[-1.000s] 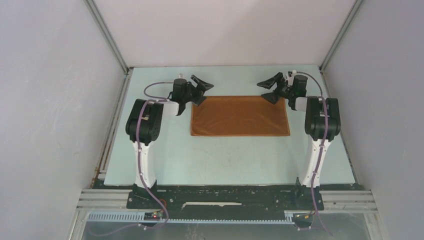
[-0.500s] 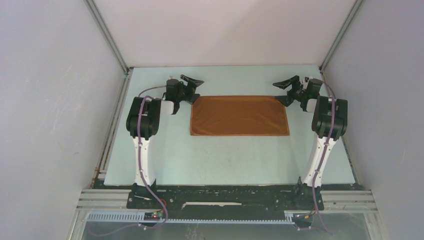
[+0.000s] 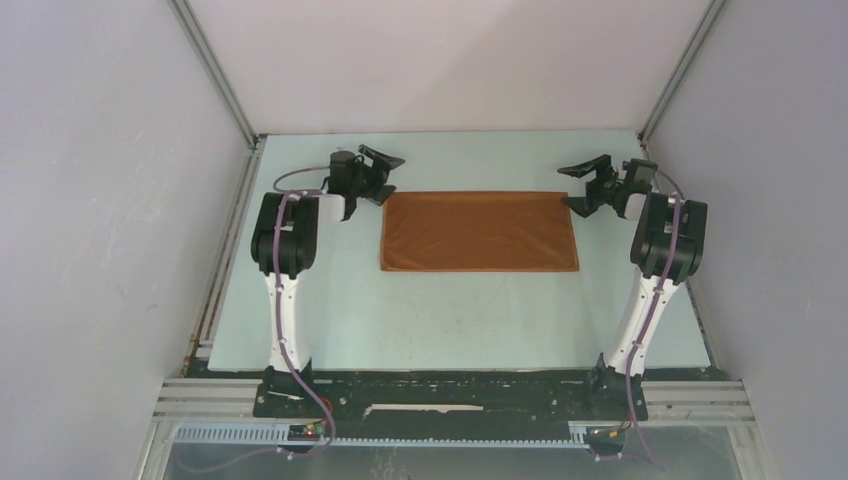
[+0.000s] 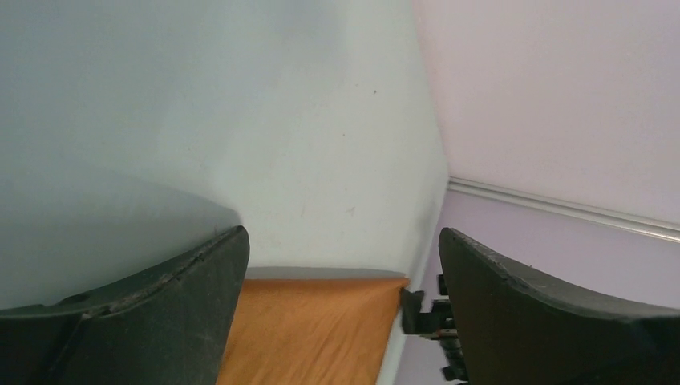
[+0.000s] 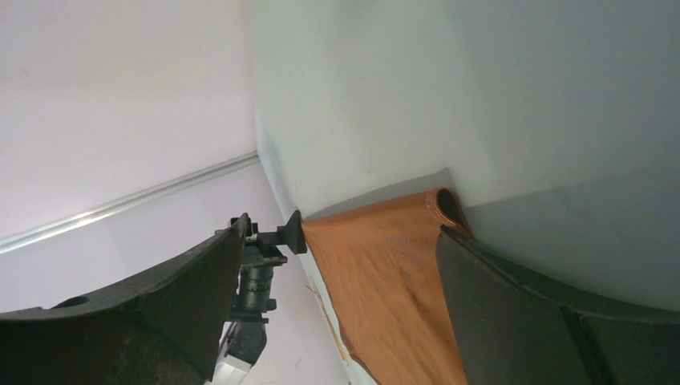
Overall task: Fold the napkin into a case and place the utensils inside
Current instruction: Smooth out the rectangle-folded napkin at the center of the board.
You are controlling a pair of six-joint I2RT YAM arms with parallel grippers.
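View from above into a small booth: a pale blue-green counter (image 3: 450,310) closed in by plain lilac-grey walls (image 3: 100,200) at the left, right and back, with slim aluminium rails (image 3: 215,75) running up the two far corners. The counter's surface is matt and bare-looking, with faint scuffs near its middle. At its near edge a black base plate (image 3: 450,390) carries two arms, white below and black above, each reaching toward the far side. A rust-orange napkin (image 3: 480,231) lies flat in the far middle of the counter as a wide oblong, its long sides parallel to the back wall. The left fingers (image 3: 385,176) hang just off the napkin's far left corner, and the right fingers (image 3: 578,187) just off its far right corner. Both pairs are spread wide and hold nothing. From the left wrist, the dark left fingers (image 4: 341,241) frame bare counter, a strip of napkin (image 4: 313,329) and the wall beyond. From the right wrist, the right fingers (image 5: 341,241) frame the napkin's (image 5: 385,289) corner — there the cloth's edge curls into a small rounded fold, which suggests it is doubled over.
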